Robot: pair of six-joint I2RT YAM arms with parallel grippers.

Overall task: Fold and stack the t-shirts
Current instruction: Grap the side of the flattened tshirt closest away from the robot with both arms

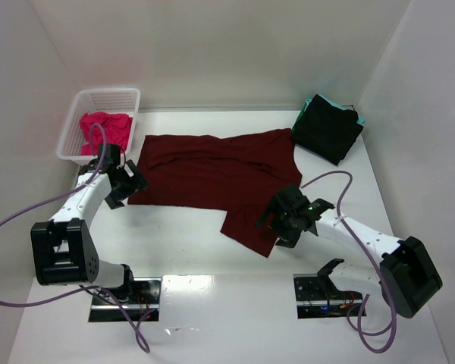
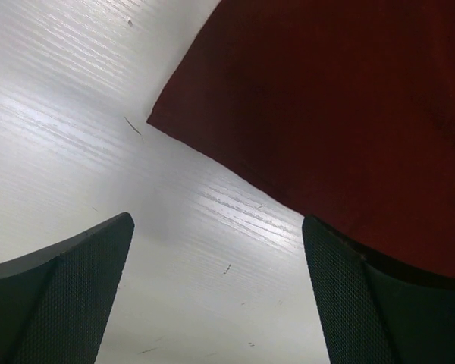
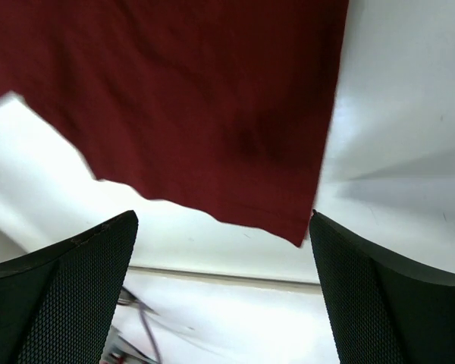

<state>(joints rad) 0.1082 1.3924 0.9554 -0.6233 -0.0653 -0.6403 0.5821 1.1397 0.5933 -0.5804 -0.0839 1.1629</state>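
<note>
Maroon shirt [image 1: 212, 171] spread on table [image 1: 182, 235]. L gripper [image 1: 129, 186] at shirt's left edge, jaws apart, empty. R gripper [image 1: 274, 225] over shirt's near corner, jaws apart, empty.

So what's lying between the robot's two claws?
The dark maroon t-shirt, spread out flat: the left gripper sits at its left edge, the right gripper at its lower right part. The top view shows it.
</note>
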